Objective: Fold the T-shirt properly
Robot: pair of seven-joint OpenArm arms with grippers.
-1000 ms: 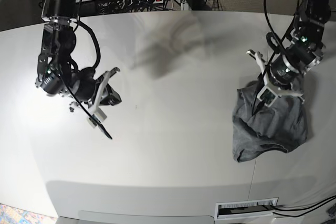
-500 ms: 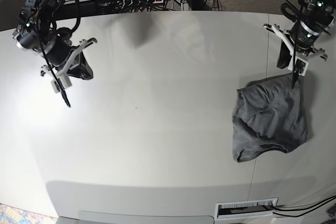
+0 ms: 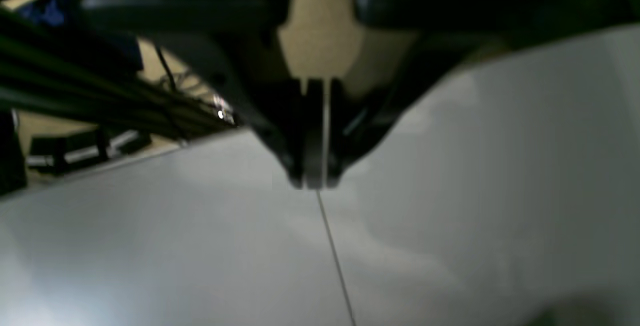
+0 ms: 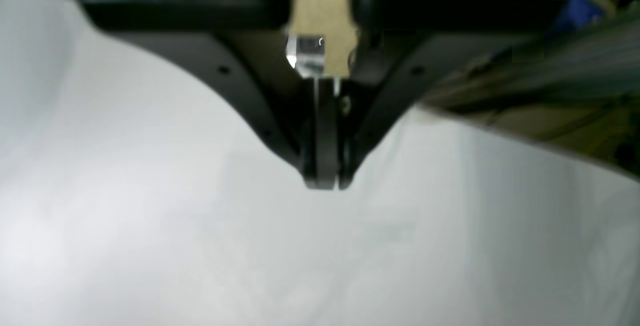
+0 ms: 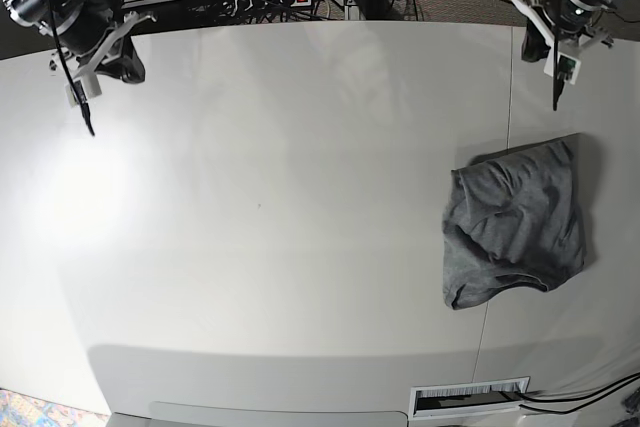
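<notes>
on the counter [image 5: 280,197], toward the side our left arm works, the t-shirt [image 5: 515,222] lies in a compact, roughly squared bundle, well apart from both arms. a second ago our left fingers [image 5: 557,97] were high above the upper part of the cloth; since then they have pulled back to the far corner, and the garment has stayed where it was set. our right fingers [image 5: 87,119] have likewise swung up from the middle of the counter to the opposite far corner. both pairs are pressed together with nothing between them; the wrist views show the left fingers [image 3: 314,166] and right fingers [image 4: 324,166] as dark closed tips over bare surface.

we read this as a retreat after the last fold: the shirt is released and neither arm is reaching for it, so the task looks finished or very nearly so. whether the fold counts as proper is open, since the bundle is lumpy.

the fabric is soft heather-grey knit, matte, with rounded folds and a thick rolled lip along its near edge. the counter is smooth, pale and slightly glossy, with a thin seam running under the shirt.
</notes>
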